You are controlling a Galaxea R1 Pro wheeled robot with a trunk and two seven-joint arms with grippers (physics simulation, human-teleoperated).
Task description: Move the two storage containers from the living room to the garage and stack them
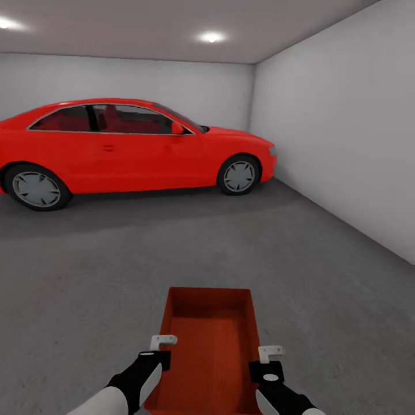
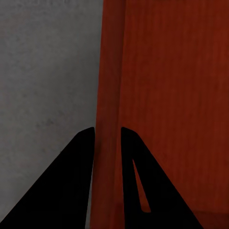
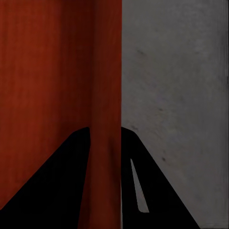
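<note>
Head view takes in the garage: a rough grey concrete floor (image 1: 173, 253), plain white walls (image 1: 340, 132) at the back and on the right, and two round ceiling lights (image 1: 211, 37) glowing overhead. A red car (image 1: 132, 147) stands side-on along the back wall, its nose near the right-hand corner, well apart from the robot.

Both arms reach forward and low from the near edge of the picture, roughly parallel, with a bin (image 1: 210, 346) between them. The left gripper (image 1: 163, 341) sits at the bin's left long wall and the right gripper (image 1: 271, 351) at its right long wall, each with a white finger showing above a black wrist. From the left wrist view, the left gripper (image 2: 108, 136) has its two dark fingers (image 2: 71, 186) either side of the orange-red wall, one outside over the concrete and one inside, pinching it. The right wrist view shows the same for the right gripper (image 3: 106, 136): fingers (image 3: 62, 181) astride the wall, closed onto it.

The bin is orange-red, rectangular, lidless, its far end pointing towards the car. Its finely ribbed bottom is bare, nothing inside. Whether it rests on the concrete or is held just above it, I cannot tell.
</note>
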